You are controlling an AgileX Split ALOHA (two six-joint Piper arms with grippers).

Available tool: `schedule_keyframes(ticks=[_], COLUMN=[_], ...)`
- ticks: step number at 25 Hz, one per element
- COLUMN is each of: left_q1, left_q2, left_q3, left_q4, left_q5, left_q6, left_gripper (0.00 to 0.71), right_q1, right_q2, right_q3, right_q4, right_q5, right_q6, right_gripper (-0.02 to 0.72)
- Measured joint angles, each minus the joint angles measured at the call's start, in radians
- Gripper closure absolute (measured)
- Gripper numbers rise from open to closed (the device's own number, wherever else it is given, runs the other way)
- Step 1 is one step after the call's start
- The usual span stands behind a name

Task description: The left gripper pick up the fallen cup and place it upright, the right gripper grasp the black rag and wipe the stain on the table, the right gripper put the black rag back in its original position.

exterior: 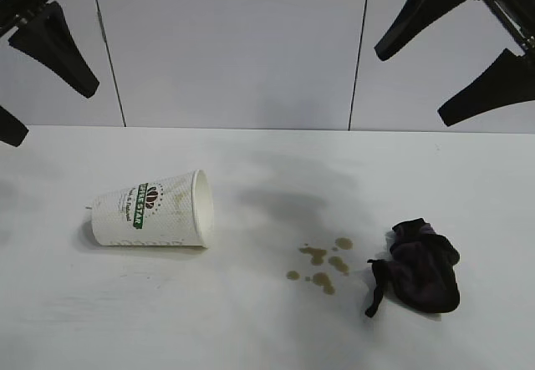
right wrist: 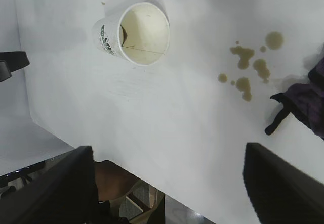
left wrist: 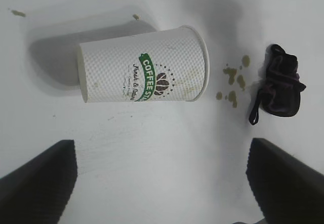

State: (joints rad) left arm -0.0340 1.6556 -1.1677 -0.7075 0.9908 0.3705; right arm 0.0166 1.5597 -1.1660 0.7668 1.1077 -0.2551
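Black rag (exterior: pixel 418 266) bunched at the near right of the desk (exterior: pixel 251 337). Stain (exterior: pixel 322 263) just left of it: brown drops, close to the rag, not touching. Cup (exterior: pixel 155 210) farther left, on its side, mouth facing the stain, well apart from it. Further back, both arms are raised clear of the desk: left tool (exterior: pixel 38 69) at upper left, right tool (exterior: pixel 456 57) at upper right, fingers spread wide on both, nothing held.
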Motion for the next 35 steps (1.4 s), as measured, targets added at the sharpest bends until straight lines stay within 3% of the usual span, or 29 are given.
schedule_keyframes(ticks=[7, 12, 15, 18, 23, 27, 31, 35], left_q1=[0.000, -0.025, -0.094, -0.207, -0.420, -0.537, -0.599, -0.615], left_q2=[0.000, 0.001, 0.001, 0.001, 0.006, 0.055, 0.139, 0.229], left_q3=[-0.004, -0.088, -0.172, -0.243, -0.271, -0.271, -0.271, -0.271], left_q4=[0.000, -0.032, -0.025, 0.074, 0.464, 0.739, 0.828, 0.843], left_q5=[-0.110, -0.099, -0.046, -0.017, -0.018, -0.022, -0.054, -0.073], left_q6=[0.009, 0.159, 0.329, 0.490, 0.594, 0.586, 0.582, 0.545], left_gripper=[0.056, 0.056, 0.056, 0.056, 0.056, 0.056, 0.056, 0.056], right_q1=[0.000, 0.000, 0.000, 0.000, 0.000, 0.000, 0.000, 0.000], right_q2=[0.000, 0.000, 0.000, 0.000, 0.000, 0.000, 0.000, 0.000], right_q3=[0.000, 0.000, 0.000, 0.000, 0.000, 0.000, 0.000, 0.000], right_q4=[0.000, 0.000, 0.000, 0.000, 0.000, 0.000, 0.000, 0.000], right_q5=[0.000, 0.000, -0.001, -0.001, -0.001, -0.001, -0.001, -0.001], right_q6=[0.000, 0.000, 0.000, 0.000, 0.000, 0.000, 0.000, 0.000], right_gripper=[0.147, 0.147, 0.147, 0.147, 0.147, 0.147, 0.147, 0.147])
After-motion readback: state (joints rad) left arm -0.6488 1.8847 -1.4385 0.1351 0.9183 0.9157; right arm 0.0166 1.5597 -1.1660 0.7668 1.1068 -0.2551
